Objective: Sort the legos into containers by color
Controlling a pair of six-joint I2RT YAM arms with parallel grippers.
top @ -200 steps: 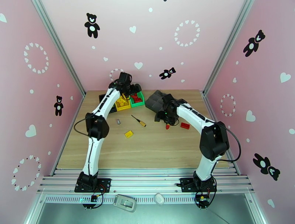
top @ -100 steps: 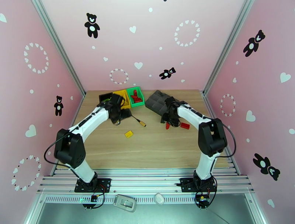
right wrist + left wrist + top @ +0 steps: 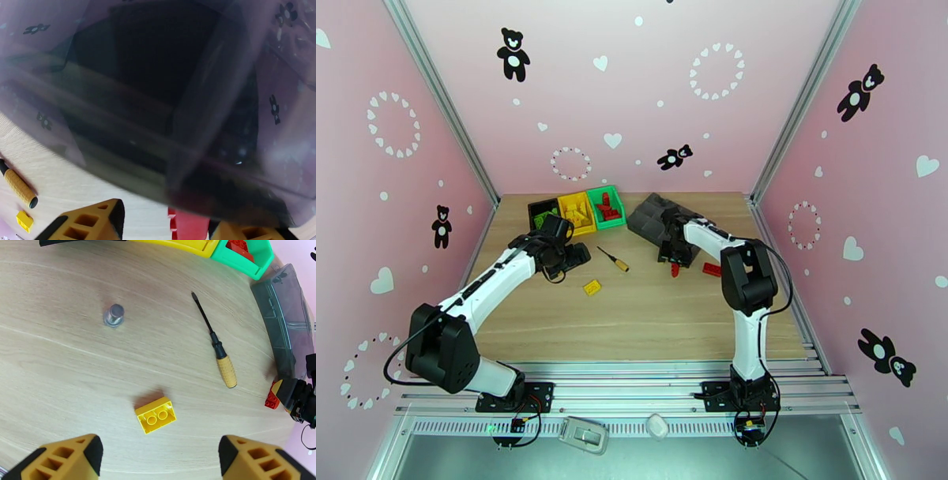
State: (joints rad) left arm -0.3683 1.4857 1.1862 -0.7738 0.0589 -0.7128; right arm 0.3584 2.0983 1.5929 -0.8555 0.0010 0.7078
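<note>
- Table [image 3: 632, 324]: pale wood board, bare across its near half. Ribbed metal rails [image 3: 632, 383] run along the near edge.
- Walls [image 3: 648, 95]: pink, printed with black bears, white hearts and dotted rings. Silver posts [image 3: 442, 103] stand at the back corners.
- Bins [image 3: 591, 211]: back left, joined in a row. Green bricks in the black one, yellow in the yellow, red in the green.
- Tray [image 3: 648, 215]: dark grey, just right of the bins.
- Loose mid-table: screwdriver [image 3: 614, 259], cylinder [image 3: 114, 315], yellow brick [image 3: 592, 287].
- Left gripper [image 3: 160, 451]: jaws wide, nothing between them, hovering near the yellow brick.
- Right gripper [image 3: 170, 221]: at the tray's near edge, jaws apart astride a red brick [image 3: 189, 225]. A gap shows beside one finger, so no grip.
- Second red brick [image 3: 712, 269]: just to the right.
</note>
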